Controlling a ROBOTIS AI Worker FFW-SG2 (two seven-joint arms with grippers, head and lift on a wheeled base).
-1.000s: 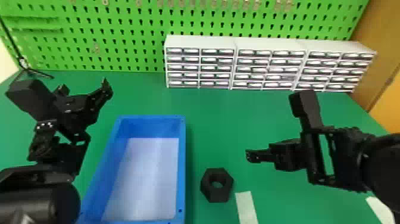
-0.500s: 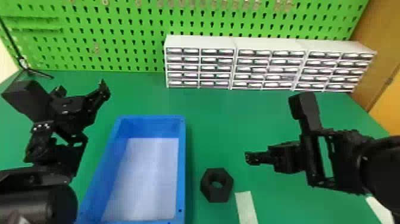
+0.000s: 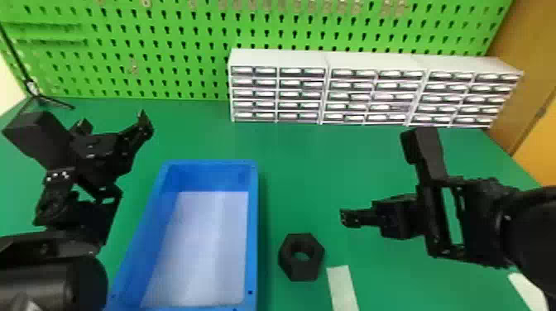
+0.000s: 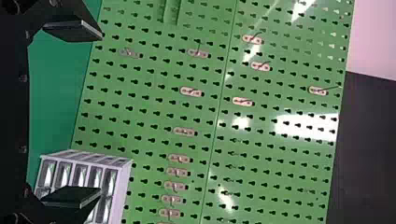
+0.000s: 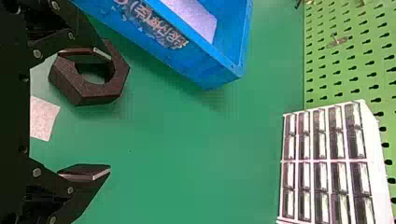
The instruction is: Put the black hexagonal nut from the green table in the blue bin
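Here | grainy black hexagonal nut point(image 3: 301, 271) | on green table point(image 3: 306, 165) | beside blue bin point(image 3: 252, 227)

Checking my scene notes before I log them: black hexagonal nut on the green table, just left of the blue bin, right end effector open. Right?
Wrong side: the head view shows the black hexagonal nut just right of the blue bin. The rest holds: it's on the green table, right end effector open.

Your blue bin point(image 3: 253, 231) looks like smooth plastic, your black nut point(image 5: 70, 83) matt and faintly grainy, your desk point(image 3: 310, 178) smooth; your pegboard point(image 4: 303, 126) shines glossy in patches.
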